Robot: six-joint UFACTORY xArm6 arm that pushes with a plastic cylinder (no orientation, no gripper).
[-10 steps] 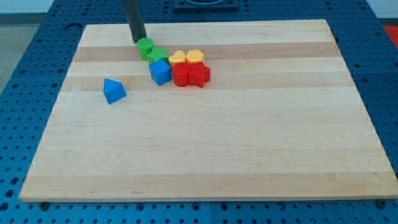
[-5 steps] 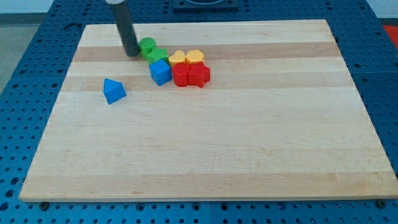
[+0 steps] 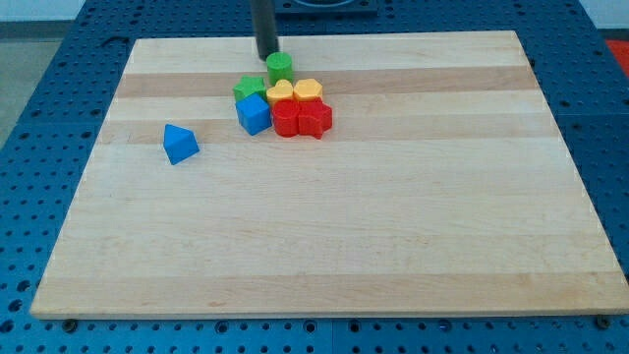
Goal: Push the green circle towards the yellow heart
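The green circle [image 3: 280, 68] stands on the wooden board [image 3: 324, 246] near the view's top, touching the top edge of the yellow heart [image 3: 281, 92]. My tip [image 3: 267, 55] is just up and left of the green circle, close to it or touching it. The yellow heart sits in a tight cluster with another green block [image 3: 249, 88] to its left and a second yellow block [image 3: 309, 90] to its right.
A blue cube [image 3: 254, 114], a red block [image 3: 287, 120] and a red star-like block [image 3: 314, 119] make up the lower row of the cluster. A blue triangle [image 3: 180, 144] lies alone at the view's left.
My tip has moved from the left of the green circle to the right and up. The green circle has shifted right, from beside the other green block to just above the yellow heart.
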